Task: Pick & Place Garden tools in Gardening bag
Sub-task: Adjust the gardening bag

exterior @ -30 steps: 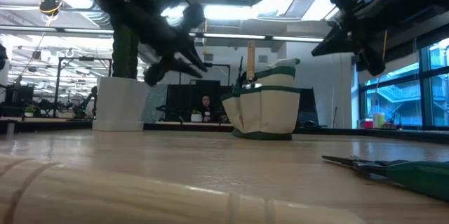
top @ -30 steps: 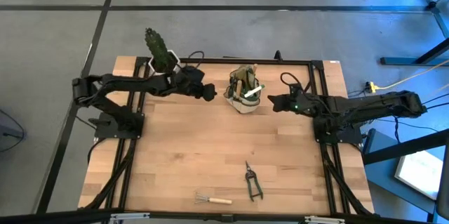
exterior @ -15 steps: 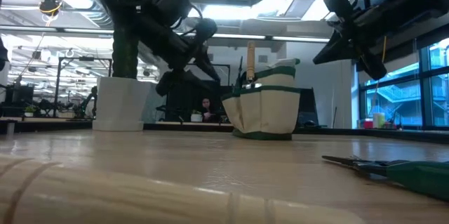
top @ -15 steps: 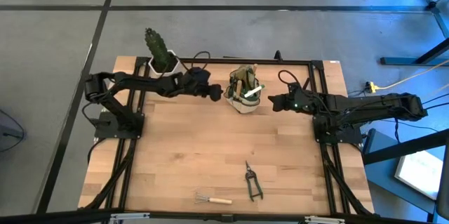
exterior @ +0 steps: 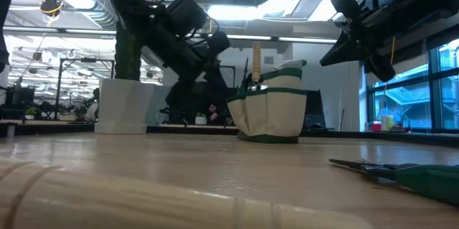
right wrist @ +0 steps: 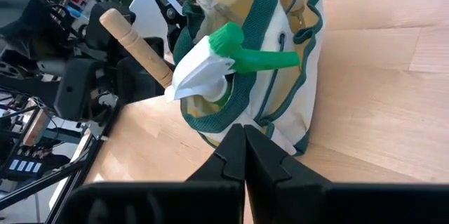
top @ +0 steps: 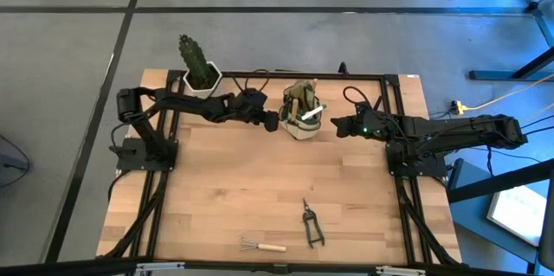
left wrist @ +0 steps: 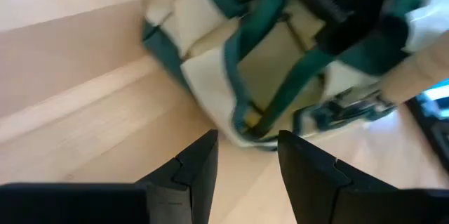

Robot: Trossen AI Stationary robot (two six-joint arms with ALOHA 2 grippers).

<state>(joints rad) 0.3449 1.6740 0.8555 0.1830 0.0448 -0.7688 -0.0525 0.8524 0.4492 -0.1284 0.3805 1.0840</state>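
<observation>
The gardening bag [top: 302, 112] stands upright on its base at the table's far middle; it also shows in the low view [exterior: 271, 110]. A wooden tool handle [right wrist: 133, 38] and a green-and-white spray head [right wrist: 224, 52] stick out of it. Dark pruning shears [top: 312, 225] and a little wire rake [top: 262, 245] lie flat near the table's near edge. My left gripper [top: 275, 124] is open just left of the bag, its fingers [left wrist: 203, 157] close to the bag's lower corner [left wrist: 252, 127]. My right gripper [top: 332, 125] is shut and empty just right of the bag.
A cactus in a white pot [top: 200, 70] stands at the far left, behind my left arm. Bare wood [top: 242, 181] lies between the bag and the tools near the near edge. A black frame [top: 381, 75] runs along the table's sides.
My left gripper has moved toward the table's right edge, from beside the cactus pot up to the bag's left side, and has come lower. The bag and the tools have stayed where they were.
</observation>
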